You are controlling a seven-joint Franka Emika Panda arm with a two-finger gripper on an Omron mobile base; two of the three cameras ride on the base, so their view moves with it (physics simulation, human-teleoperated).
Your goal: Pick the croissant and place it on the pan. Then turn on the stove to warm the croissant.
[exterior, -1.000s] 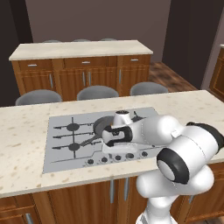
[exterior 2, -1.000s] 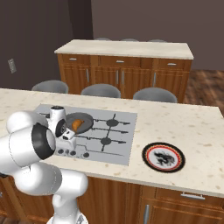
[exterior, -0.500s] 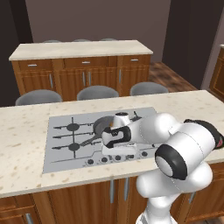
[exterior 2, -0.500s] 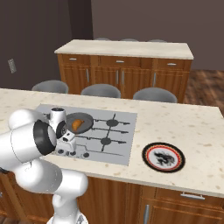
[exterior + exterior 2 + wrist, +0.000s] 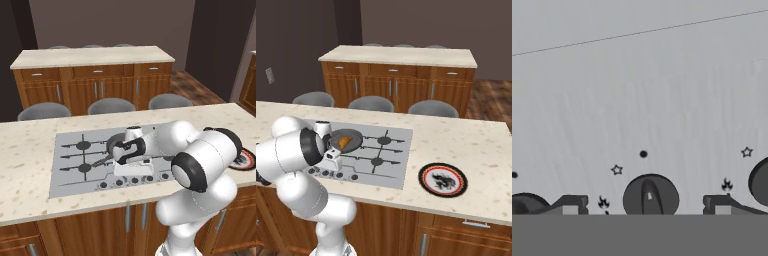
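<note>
The arm is dropping lower than 1 second ago, and the gripper [image 5: 646, 207] is now down at the front knob row. Biggest thing first: the stove [image 5: 90, 165] spreads beneath and beyond the hand, silver-grey with black grates. Just behind the gripper sits the pan [image 5: 346, 139], its handle running out to the side, and the croissant [image 5: 344, 142] already lies in it, so the placing looks done. Now the small stuff: 1 knob [image 5: 650, 196] sits dead centre between the 2 fingertips [image 5: 571, 205], its ridge pointing straight away from the hand. The jaws stand wide, either side of it, holding nothing. My read: closing and twisting is the coming move, and the knob is lined up.
</note>
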